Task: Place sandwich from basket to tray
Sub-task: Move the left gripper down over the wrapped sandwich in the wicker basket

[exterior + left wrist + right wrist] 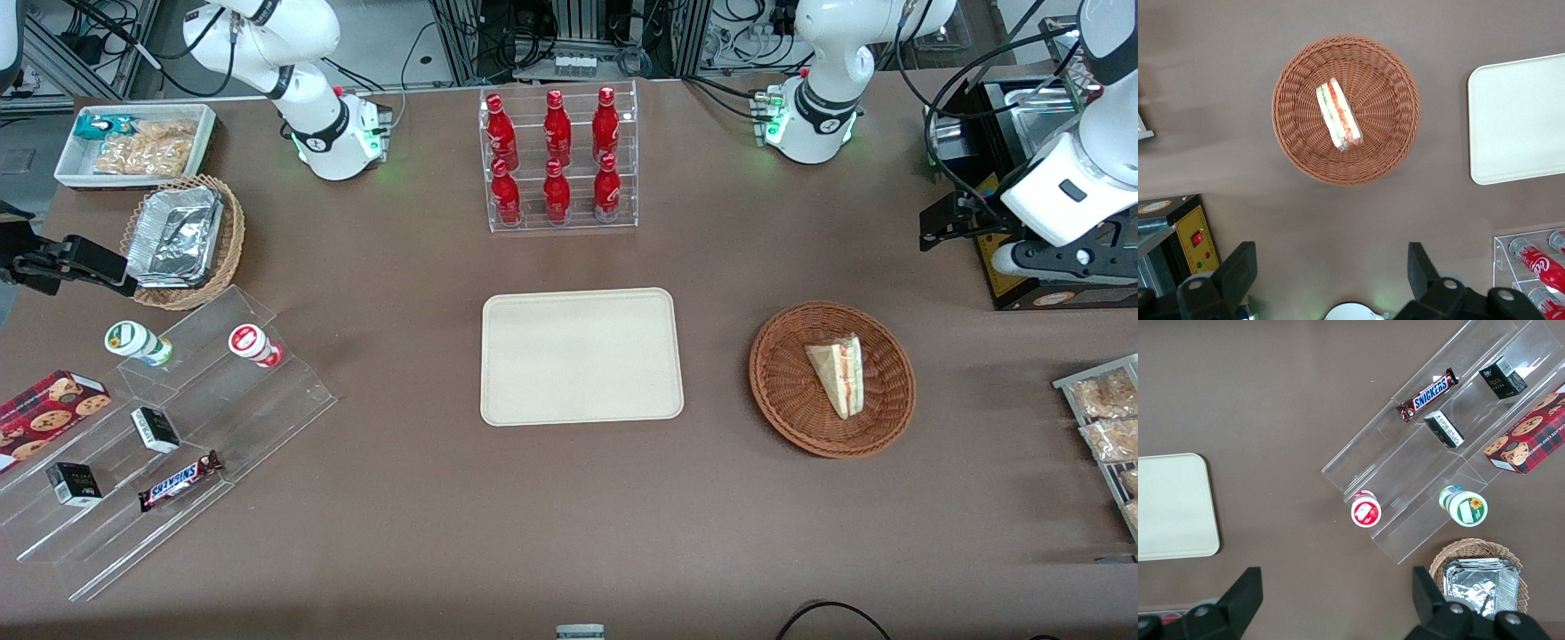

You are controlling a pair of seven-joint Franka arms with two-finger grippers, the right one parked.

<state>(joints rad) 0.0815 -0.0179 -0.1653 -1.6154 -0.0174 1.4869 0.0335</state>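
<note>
1. So the sandwich [840,373] is a small bread wedge lying in the round wicker basket [787,391], a bit off centre. My guess is it's light and squishy, with layers that would slide apart if squeezed hard, so a gentle pinch across the two flat bread faces, around the middle of the wedge, looks like the safest hold.
2. Its long axis runs roughly toward and away from the front camera, narrow tip toward that camera, with the striped filling edge [1341,113] facing up in the wrist view.
3. The tray [582,356] sits on the bench [569,533] beside the basket, apart from it, toward the parked arm's end, with nothing on it.
4. The claw [1331,280] hangs well above the bench with its fingers [1238,267] spread wide and holding nothing, not yet over the basket.
</note>
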